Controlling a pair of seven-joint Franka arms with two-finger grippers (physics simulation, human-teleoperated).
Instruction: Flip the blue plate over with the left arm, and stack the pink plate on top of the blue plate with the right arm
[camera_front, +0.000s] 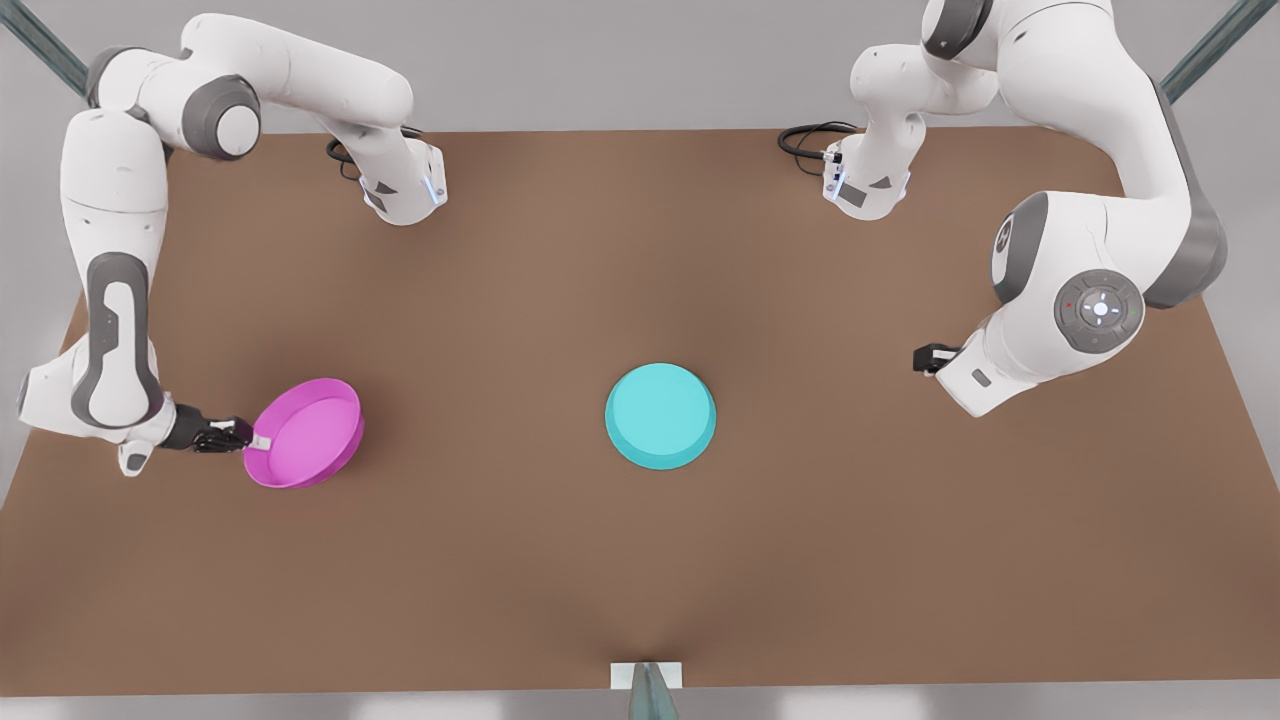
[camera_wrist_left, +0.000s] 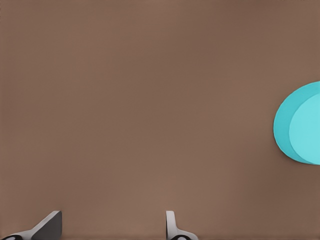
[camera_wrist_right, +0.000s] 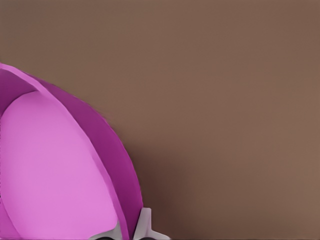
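**Pink plate clamped at rim, blue plate underside up**

At the front view's left, your right gripper (camera_front: 240, 437) pinches the pink plate (camera_front: 308, 432) by its rim, tilted. Mid-table lies the blue plate (camera_front: 660, 415). Your left gripper (camera_front: 925, 358) waits, fingers apart. Both plates look stiff, light, slick: grip rims.

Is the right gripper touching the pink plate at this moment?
Touching. In the front view the right gripper clamps the pink plate by its rim; the right wrist view shows fingers on both sides of that rim.
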